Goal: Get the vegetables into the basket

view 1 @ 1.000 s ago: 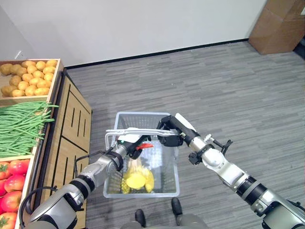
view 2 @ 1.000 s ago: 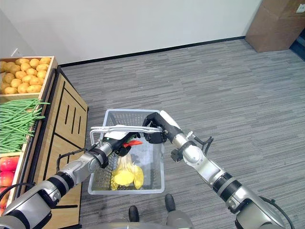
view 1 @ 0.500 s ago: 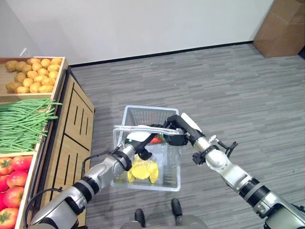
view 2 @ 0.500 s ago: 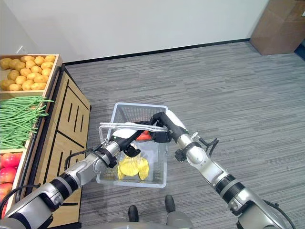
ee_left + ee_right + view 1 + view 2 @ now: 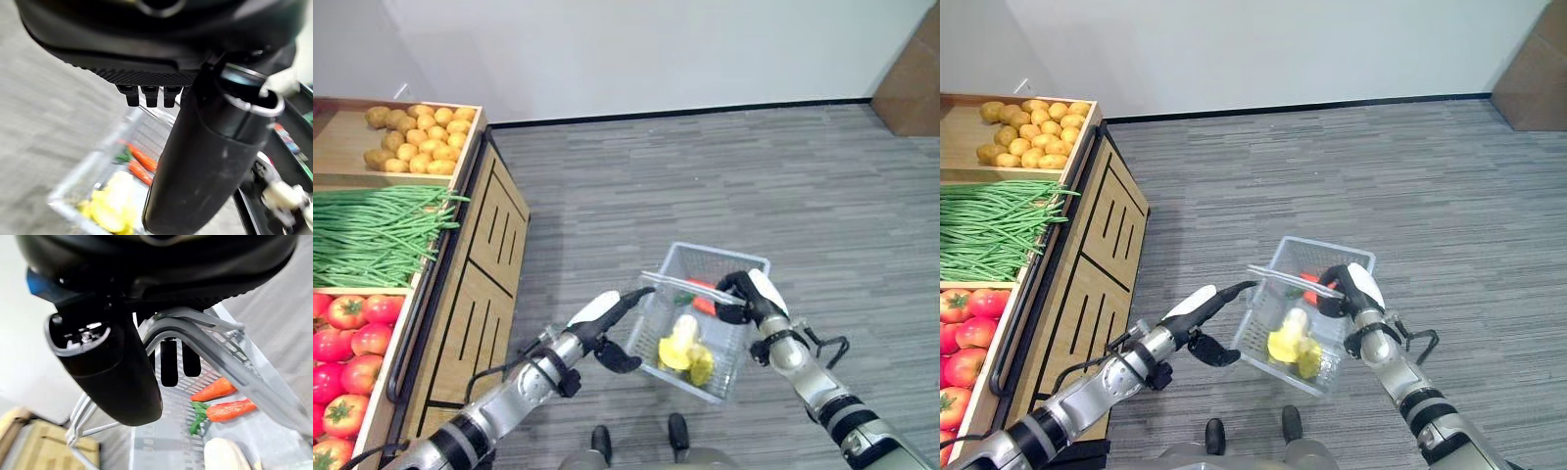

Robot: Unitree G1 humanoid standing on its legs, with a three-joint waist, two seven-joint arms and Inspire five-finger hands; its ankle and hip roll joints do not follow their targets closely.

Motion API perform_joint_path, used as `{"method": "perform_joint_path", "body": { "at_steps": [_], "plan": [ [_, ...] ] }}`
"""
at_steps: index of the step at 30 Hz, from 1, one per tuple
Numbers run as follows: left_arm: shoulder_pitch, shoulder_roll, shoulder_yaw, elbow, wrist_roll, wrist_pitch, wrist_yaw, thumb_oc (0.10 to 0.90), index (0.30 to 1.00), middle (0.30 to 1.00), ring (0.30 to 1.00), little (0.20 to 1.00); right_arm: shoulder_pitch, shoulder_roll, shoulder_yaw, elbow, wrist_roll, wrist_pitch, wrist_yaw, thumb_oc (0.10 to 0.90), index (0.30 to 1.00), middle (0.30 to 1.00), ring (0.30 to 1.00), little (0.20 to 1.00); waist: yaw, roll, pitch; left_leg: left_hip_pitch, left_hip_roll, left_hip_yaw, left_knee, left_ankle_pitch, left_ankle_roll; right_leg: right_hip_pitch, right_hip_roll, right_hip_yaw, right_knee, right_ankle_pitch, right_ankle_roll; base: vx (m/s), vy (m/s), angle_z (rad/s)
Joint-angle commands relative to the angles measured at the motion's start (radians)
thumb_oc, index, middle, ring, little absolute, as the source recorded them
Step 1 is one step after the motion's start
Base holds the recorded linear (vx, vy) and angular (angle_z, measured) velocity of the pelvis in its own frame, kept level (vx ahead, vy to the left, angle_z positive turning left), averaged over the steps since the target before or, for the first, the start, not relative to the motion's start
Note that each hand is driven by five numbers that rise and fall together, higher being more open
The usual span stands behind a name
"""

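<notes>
Shop floor: wooden produce stand of potatoes, beans, tomatoes

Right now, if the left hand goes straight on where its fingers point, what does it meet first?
Probably the basket: the left hand points its straight fingers at the handle's near end, though depth is unclear.

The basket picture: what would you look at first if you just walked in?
First, the clear basket hanging over the grey floor, its handle gripped by the right hand, with carrots and something yellow inside. The left hand reaches toward it, fingers straight. Then the wooden stand at the left, with potatoes, green beans and tomatoes.
</notes>
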Motion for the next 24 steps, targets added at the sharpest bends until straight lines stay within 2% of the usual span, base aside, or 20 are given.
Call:
{"method": "perform_joint_path", "body": {
  "at_steps": [1,6,7,8,9,12,13,17,21,24],
  "plan": [
    [0.0,-0.027,0.072,0.092,-0.029,-0.027,0.057,0.9,1.0,1.0,1.0,1.0,-0.063,0.03,-0.13,-0.016,0.057,-0.104,-0.114,0.4,0.3,0.3,0.3,0.3,0.015,-0.068,-0.098,-0.028,0.011,-0.021,0.001,-0.017,-0.014,0.003,-0.1,0.011,0.006,-0.028,0.093,-0.01,-0.009,0.07],
    [0.029,-0.108,0.124,0.346,0.049,-0.001,0.066,0.9,1.0,1.0,1.0,1.0,-0.055,0.031,-0.169,0.131,0.063,-0.087,-0.123,0.4,0.3,0.3,0.3,0.3,0.021,-0.067,-0.093,-0.037,0.01,-0.029,0.001,-0.013,-0.013,-0.001,-0.1,0.006,0.005,-0.027,0.091,0.0,-0.012,0.06],
    [0.031,-0.156,0.149,0.502,0.087,0.021,0.07,0.9,1.0,1.0,1.0,1.0,-0.058,0.023,-0.176,0.206,0.057,-0.081,-0.118,0.4,0.3,0.3,0.3,0.3,0.022,-0.067,-0.09,-0.04,0.01,-0.03,0.001,-0.011,-0.013,-0.004,-0.099,0.005,0.005,-0.025,0.089,0.01,-0.01,0.05],
    [0.028,-0.16,0.149,0.507,0.089,0.018,0.072,0.9,1.0,1.0,1.0,1.0,-0.06,0.022,-0.175,0.209,0.057,-0.082,-0.118,0.4,0.3,0.3,0.3,0.3,0.022,-0.066,-0.089,-0.04,0.01,-0.03,0.001,-0.011,-0.013,-0.005,-0.099,0.005,0.005,-0.025,0.089,-0.01,-0.013,0.06],
    [0.014,-0.205,0.16,0.683,0.147,0.04,0.094,0.9,1.0,1.0,1.0,1.0,-0.072,0.012,-0.171,0.28,0.048,-0.077,-0.111,0.4,0.3,0.3,0.3,0.3,0.022,-0.067,-0.086,-0.044,0.012,-0.028,0.001,-0.008,-0.014,-0.01,-0.098,0.006,0.005,-0.023,0.088,0.0,-0.01,0.06],
    [0.001,-0.241,0.165,0.804,0.199,0.057,0.119,0.9,1.0,1.0,1.0,1.0,-0.078,0.012,-0.17,0.344,0.049,-0.074,-0.112,0.4,0.3,0.3,0.3,0.3,0.023,-0.067,-0.085,-0.045,0.014,-0.027,0.001,-0.008,-0.015,-0.013,-0.097,0.008,0.006,-0.022,0.087,0.0,-0.005,0.03],
    [0.004,-0.289,0.199,0.983,0.26,0.091,0.135,0.9,1.0,1.0,1.0,1.0,-0.087,0.013,-0.176,0.452,0.051,-0.065,-0.103,0.4,0.3,0.3,0.3,0.3,0.024,-0.068,-0.085,-0.047,0.018,-0.024,0.001,-0.008,-0.017,-0.018,-0.092,0.013,0.004,-0.02,0.085,0.0,0.0,0.0],
    [0.022,-0.318,0.262,1.084,0.258,0.12,0.149,0.9,1.0,1.0,1.0,1.0,-0.089,0.003,-0.179,0.507,0.035,-0.055,-0.094,0.4,0.3,0.3,0.3,0.3,0.028,-0.068,-0.085,-0.047,0.021,-0.017,0.001,-0.008,-0.02,-0.022,-0.089,0.018,0.002,-0.018,0.083,0.02,-0.021,-0.09],
    [0.043,-0.343,0.359,1.147,0.153,0.14,0.134,0.9,1.0,1.0,1.0,1.0,-0.087,-0.008,-0.171,0.56,0.006,-0.034,-0.073,0.4,0.3,0.3,0.3,0.3,0.034,-0.066,-0.087,-0.048,0.025,-0.016,0.001,-0.006,-0.022,-0.025,-0.085,0.02,0.0,-0.018,0.079,0.01,-0.012,-0.05],
    [0.049,-0.358,0.398,1.157,0.08,0.14,0.119,0.9,1.0,1.0,1.0,1.0,-0.092,-0.016,-0.17,0.592,-0.008,-0.017,-0.062,0.4,0.3,0.3,0.3,0.3,0.037,-0.064,-0.087,-0.048,0.027,-0.019,0.001,-0.005,-0.023,-0.021,-0.083,0.015,-0.001,-0.019,0.076,0.03,-0.03,-0.02]
  ]
}}
